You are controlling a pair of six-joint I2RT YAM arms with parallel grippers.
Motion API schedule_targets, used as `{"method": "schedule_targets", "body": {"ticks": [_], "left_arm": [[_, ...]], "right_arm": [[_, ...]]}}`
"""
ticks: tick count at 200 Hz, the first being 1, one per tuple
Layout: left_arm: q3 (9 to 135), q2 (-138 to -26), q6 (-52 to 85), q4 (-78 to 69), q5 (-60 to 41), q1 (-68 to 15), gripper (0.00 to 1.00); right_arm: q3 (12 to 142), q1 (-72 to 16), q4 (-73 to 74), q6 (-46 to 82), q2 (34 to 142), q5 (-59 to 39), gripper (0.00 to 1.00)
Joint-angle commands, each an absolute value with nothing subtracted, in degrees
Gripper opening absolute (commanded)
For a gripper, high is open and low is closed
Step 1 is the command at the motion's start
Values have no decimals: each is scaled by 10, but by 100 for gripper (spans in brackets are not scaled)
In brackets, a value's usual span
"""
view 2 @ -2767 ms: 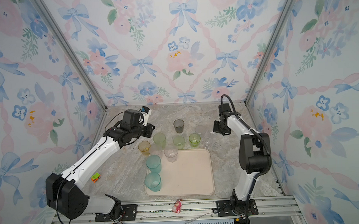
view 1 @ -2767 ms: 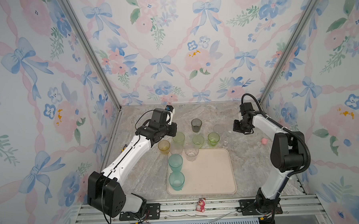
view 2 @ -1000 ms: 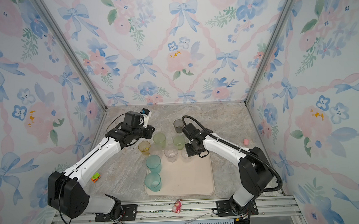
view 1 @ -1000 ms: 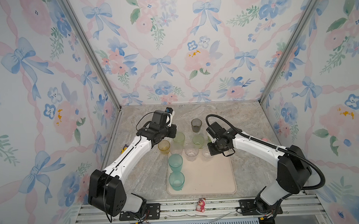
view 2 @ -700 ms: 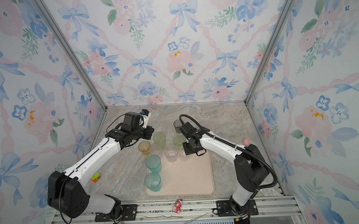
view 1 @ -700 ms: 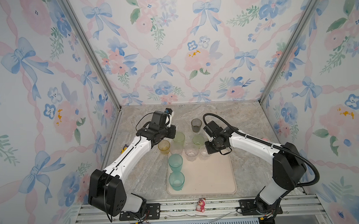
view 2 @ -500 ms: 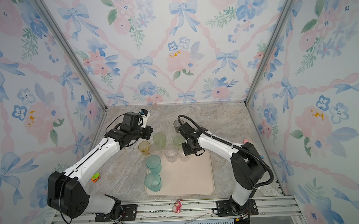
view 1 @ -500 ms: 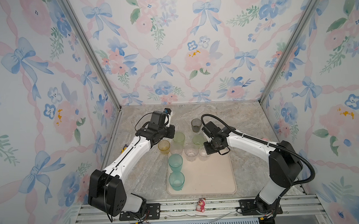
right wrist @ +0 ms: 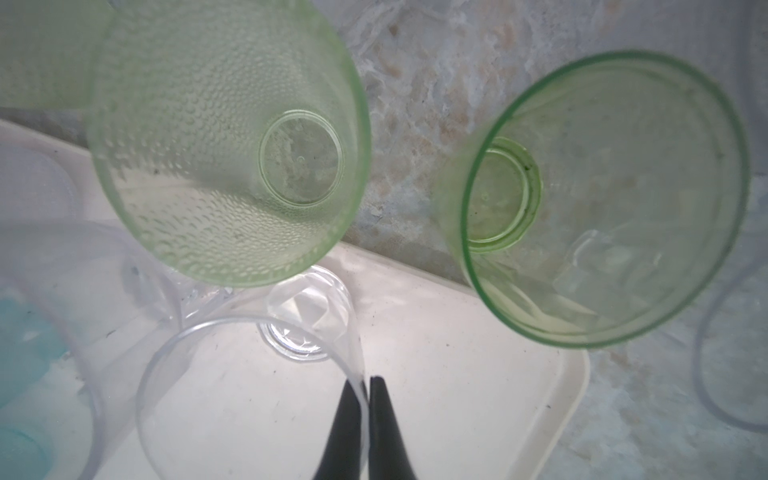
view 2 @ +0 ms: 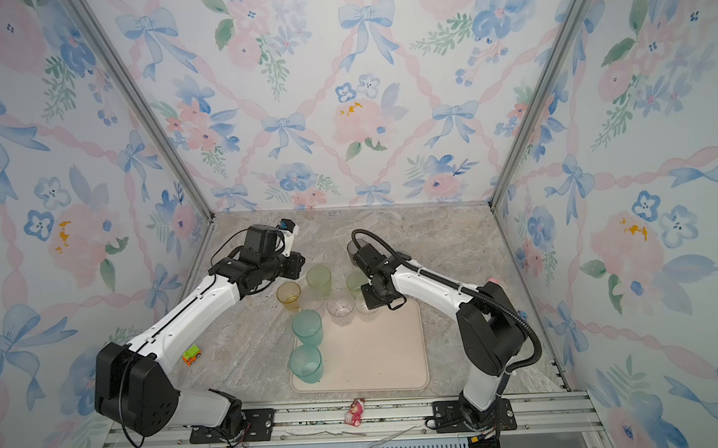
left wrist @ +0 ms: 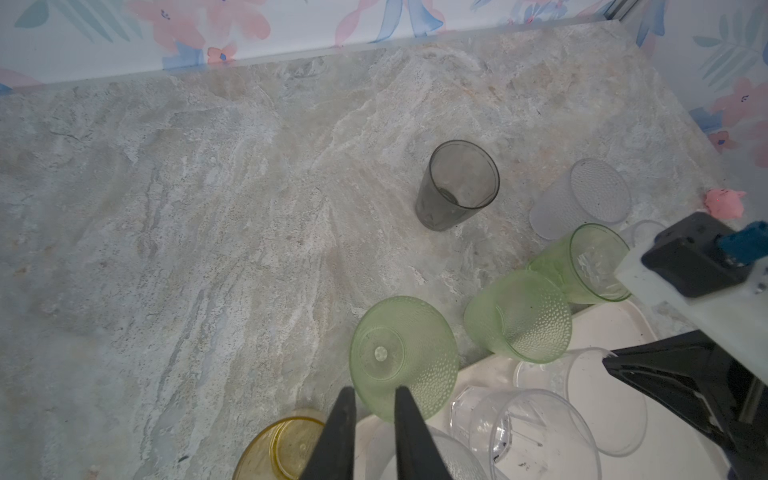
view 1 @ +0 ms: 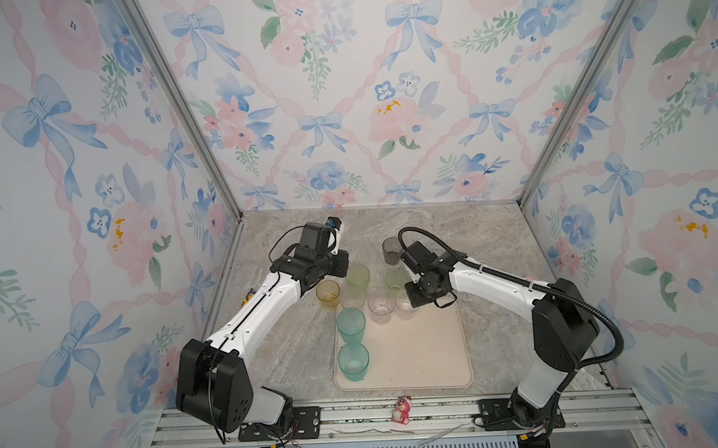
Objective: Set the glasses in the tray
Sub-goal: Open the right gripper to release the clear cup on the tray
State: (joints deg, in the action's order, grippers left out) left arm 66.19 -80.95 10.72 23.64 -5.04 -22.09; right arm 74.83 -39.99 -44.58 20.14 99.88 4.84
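my two top views look steeply down from high at the front, near-identical, over the whole table (view 1: 475, 245). both wrist cameras sit close above, sharing the tray (left wrist: 615, 322) and one dimpled green glass (left wrist: 517, 316).

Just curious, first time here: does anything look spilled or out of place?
No spill or breakage shows. Stray toys stand out: a pink figurine on the front rail, a green toy car beside the left arm.

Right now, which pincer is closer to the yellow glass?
Left. The left pincer is right beside the yellow glass; the right pincer pinches a clear glass by its rim over the tray, farther off.
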Motion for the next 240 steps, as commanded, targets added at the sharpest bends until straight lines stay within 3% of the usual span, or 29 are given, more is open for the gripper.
{"method": "schedule_targets", "body": {"ticks": [1, 102, 175, 240], "left_arm": [[652, -793, 98, 231, -58, -217, 21], [654, -795, 98, 231, -61, -216, 21], [656, -799, 98, 231, -60, -217, 22], [691, -827, 91, 233, -55, -250, 21]], "right_arm": [[763, -409, -458, 196, 1009, 59, 2], [761, -408, -468, 191, 1003, 58, 7], [771, -409, -476, 187, 980, 52, 29], [816, -382, -513, 177, 872, 77, 45]]}}
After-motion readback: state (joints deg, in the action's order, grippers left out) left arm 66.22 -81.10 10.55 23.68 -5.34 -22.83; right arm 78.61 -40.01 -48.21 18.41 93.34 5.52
